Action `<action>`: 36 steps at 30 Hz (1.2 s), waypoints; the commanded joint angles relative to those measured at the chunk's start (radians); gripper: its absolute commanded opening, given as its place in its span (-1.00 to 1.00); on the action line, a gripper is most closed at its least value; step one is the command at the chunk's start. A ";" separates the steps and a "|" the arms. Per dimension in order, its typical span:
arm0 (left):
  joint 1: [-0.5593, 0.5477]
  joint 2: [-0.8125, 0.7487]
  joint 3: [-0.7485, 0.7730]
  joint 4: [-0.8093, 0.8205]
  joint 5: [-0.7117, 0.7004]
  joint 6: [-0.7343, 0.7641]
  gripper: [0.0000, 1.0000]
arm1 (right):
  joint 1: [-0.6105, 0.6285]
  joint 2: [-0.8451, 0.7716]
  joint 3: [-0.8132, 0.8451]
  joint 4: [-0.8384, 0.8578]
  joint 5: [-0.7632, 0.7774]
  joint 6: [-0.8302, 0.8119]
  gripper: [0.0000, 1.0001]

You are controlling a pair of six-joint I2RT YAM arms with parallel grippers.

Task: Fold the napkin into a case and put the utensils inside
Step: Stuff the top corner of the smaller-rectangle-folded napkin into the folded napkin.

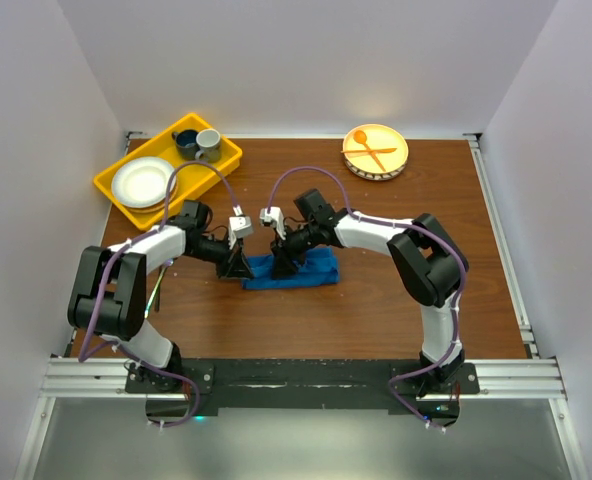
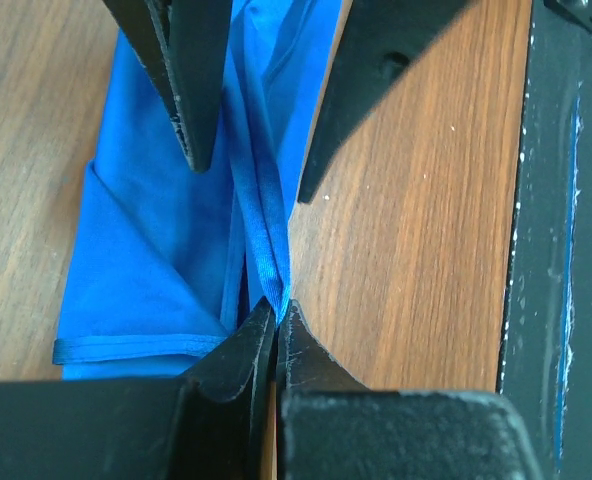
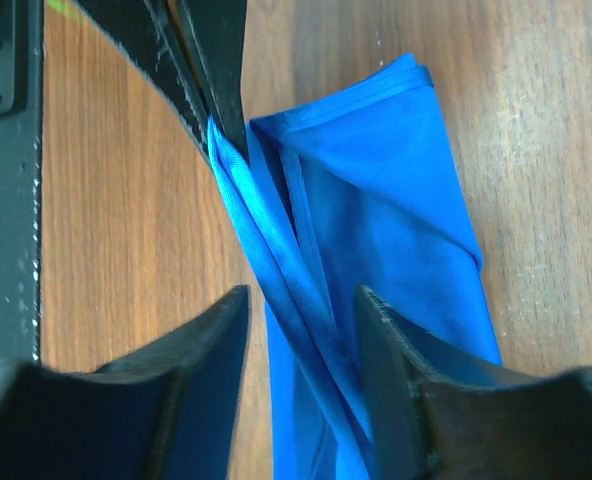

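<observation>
the napkin [image 1: 311, 270] lies folded into a narrow strip at the centre of the counter [image 1: 376, 310], with one hemmed fold standing up as a ridge. the left end effector [image 2: 276, 318], at the strip's 9 o'clock end, is clamped tight on that hem. the right end effector [image 3: 301, 300] straddles the same ridge just toward 3 o'clock, its fingers apart on either side and not pinching it. a yellow tray [image 1: 111, 190] holding a white plate [image 1: 143, 182] and two cups [image 1: 208, 146] sits at 10 o'clock. a yellow plate [image 1: 401, 150] with an orange spoon and fork [image 1: 368, 152] sits at 1 o'clock.

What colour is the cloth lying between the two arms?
Bright blue all over: the napkin shows clearest in the right wrist view.
</observation>
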 commanded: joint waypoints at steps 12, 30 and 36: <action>0.017 0.028 0.020 0.056 0.035 -0.090 -1.00 | 0.039 -0.008 -0.027 0.118 0.012 0.128 -0.18; 0.018 0.067 0.031 0.097 0.018 -0.193 -1.00 | 0.047 -0.001 -0.055 0.152 0.043 0.227 -0.96; 0.050 0.033 0.025 0.106 0.017 -0.220 -0.31 | 0.048 -0.005 -0.070 0.136 0.041 0.248 -1.00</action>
